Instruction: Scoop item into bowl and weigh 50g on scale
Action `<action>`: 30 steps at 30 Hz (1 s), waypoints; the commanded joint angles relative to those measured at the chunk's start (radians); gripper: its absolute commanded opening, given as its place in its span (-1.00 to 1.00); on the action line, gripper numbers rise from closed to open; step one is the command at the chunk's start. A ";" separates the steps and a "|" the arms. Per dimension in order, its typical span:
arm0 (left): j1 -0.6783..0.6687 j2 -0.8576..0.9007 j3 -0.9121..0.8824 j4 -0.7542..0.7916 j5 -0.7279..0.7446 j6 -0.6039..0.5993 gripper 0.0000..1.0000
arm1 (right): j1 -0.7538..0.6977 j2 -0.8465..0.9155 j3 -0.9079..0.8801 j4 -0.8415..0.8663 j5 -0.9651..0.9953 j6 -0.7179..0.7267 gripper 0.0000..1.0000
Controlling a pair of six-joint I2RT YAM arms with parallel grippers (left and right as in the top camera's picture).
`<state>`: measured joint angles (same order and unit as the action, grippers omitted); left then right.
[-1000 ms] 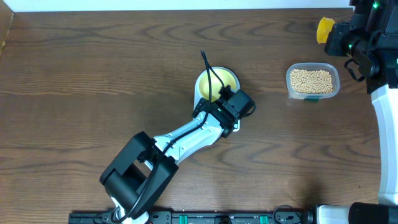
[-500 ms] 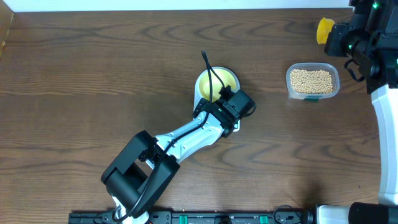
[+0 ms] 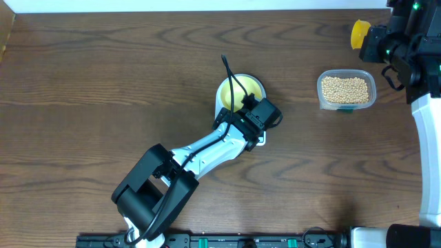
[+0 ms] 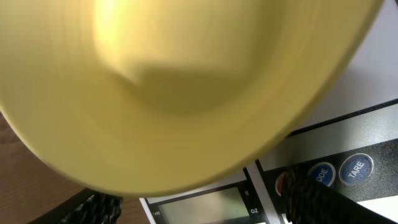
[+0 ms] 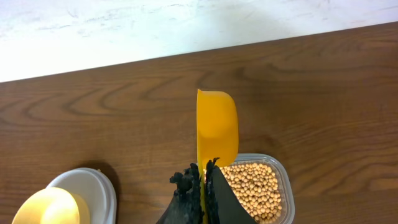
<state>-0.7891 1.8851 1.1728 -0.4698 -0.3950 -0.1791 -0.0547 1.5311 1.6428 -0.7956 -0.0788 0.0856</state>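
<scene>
The pale yellow bowl point(image 3: 242, 88) stands on the white scale point(image 3: 220, 103), which my left arm mostly covers. In the left wrist view the bowl point(image 4: 186, 87) fills the frame, blurred and close, above the scale's display point(image 4: 202, 205). My left gripper point(image 4: 202, 196) is open, its fingers point(image 4: 99, 210) wide apart at the bowl's near edge. At the top right my right gripper point(image 5: 203, 171) is shut on the handle of the yellow scoop point(image 5: 217, 127), held above the clear tub of beans point(image 5: 255, 186). The scoop looks empty.
The tub of beans point(image 3: 346, 90) sits right of the scale on the dark wooden table point(image 3: 103, 83). A white wall edge runs along the table's far side. The left arm's black cable arcs over the bowl.
</scene>
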 commanded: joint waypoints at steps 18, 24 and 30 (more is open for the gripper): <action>0.006 0.028 -0.024 -0.003 0.009 0.010 0.67 | 0.004 0.001 0.003 -0.002 -0.002 -0.035 -0.98; 0.006 0.045 -0.024 -0.003 0.009 0.010 0.67 | 0.004 0.001 0.003 -0.001 -0.002 -0.035 -0.98; 0.006 0.052 -0.023 -0.003 0.008 0.014 0.67 | 0.004 0.001 0.003 -0.002 -0.002 -0.043 -0.98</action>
<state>-0.7891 1.8900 1.1713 -0.4664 -0.3939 -0.1791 -0.0547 1.5311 1.6428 -0.7956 -0.0788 0.0624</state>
